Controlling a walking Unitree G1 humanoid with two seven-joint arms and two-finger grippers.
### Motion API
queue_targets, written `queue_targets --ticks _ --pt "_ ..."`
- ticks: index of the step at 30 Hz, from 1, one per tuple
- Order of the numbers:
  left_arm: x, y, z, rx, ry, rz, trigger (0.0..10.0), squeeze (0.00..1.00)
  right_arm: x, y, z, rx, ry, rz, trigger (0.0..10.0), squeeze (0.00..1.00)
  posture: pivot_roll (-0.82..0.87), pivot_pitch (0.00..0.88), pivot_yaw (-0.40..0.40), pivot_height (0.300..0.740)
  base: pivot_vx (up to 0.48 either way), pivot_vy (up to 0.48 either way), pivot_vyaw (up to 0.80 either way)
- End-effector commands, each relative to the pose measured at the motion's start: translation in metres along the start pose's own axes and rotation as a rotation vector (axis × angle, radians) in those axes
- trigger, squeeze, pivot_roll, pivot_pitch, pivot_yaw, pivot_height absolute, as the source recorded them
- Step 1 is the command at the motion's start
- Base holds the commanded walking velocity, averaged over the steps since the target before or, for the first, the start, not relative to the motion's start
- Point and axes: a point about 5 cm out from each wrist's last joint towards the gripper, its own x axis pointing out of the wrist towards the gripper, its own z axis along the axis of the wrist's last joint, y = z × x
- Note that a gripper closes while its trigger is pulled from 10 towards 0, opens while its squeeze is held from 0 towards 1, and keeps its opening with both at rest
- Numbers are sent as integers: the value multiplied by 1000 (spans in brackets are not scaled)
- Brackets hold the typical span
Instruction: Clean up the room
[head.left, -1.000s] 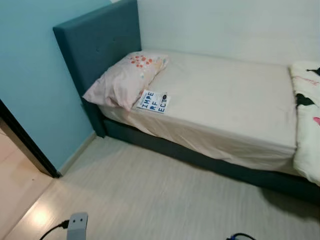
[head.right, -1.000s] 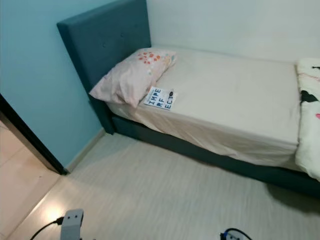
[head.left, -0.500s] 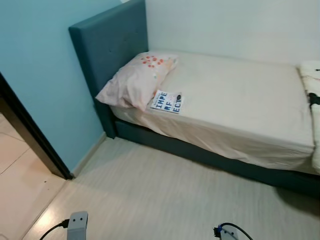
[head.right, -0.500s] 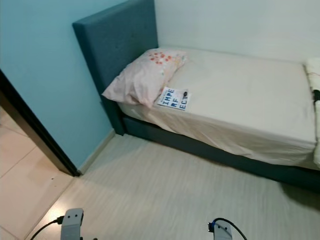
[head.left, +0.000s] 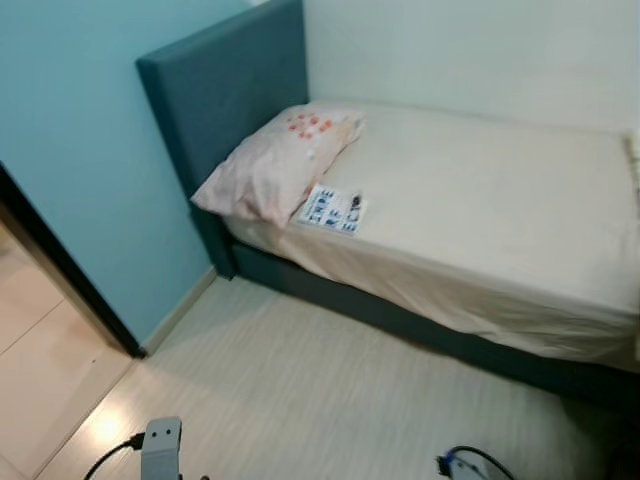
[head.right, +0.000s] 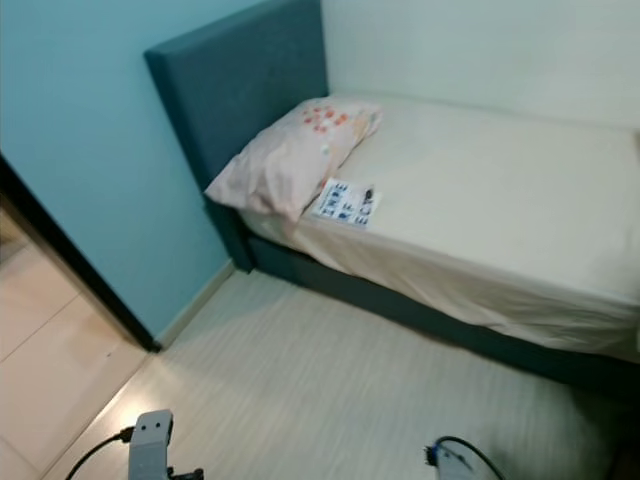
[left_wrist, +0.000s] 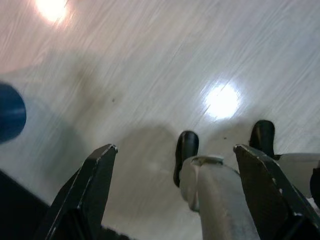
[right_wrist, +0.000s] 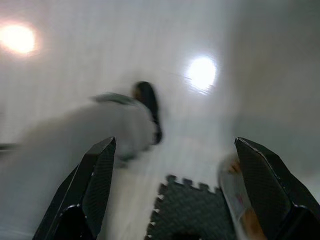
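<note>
The bed (head.left: 480, 210) is sitting in the corner of the room, its teal headboard (head.left: 225, 95) standing against the blue wall (head.left: 80, 160) and its long side lying along the white wall, and everything here is being placed from that bed: a pink pillow (head.left: 278, 162) with an orange flower print is lying at the head end, leaning up toward the headboard, and a small white card with blue lettering (head.left: 332, 209) is lying flat on the cream sheet, touching the pillow's lower corner and sitting near the bed's front edge; the lettering is blurring out. The pale wood-grain floor (head.left: 330, 390) is stretching out in front of the bed, with a dark door frame (head.left: 60, 270) standing off beyond the head end. Both arms are hanging low over that floor: the left gripper (left_wrist: 175, 190) is showing its jaws spread wide with nothing between them, and the right gripper (right_wrist: 172, 192) is likewise spread and holding nothing, with a dark foam mat (right_wrist: 192, 212) lying on the floor below it
</note>
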Motion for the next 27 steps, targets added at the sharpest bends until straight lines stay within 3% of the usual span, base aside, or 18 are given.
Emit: queue_targets --ticks 1,8,18,27 --pt "-2 9 -9 14 37 28 10000 0 0 4 -5 2 15 28 10000 0 -81 78 52 740 0 0 0" --pt "-2 9 -9 26 34 31 10000 0 0 4 -5 -6 21 25 10000 0 -85 66 51 740 0 0 0" --pt "-2 7 -10 20 31 19 10000 0 5 33 4 -32 20 53 10000 0 -89 61 52 740 0 0 0" --pt "-2 8 -11 18 34 16 10000 0 5 39 -3 -35 36 62 10000 0 -86 73 57 740 0 0 0"
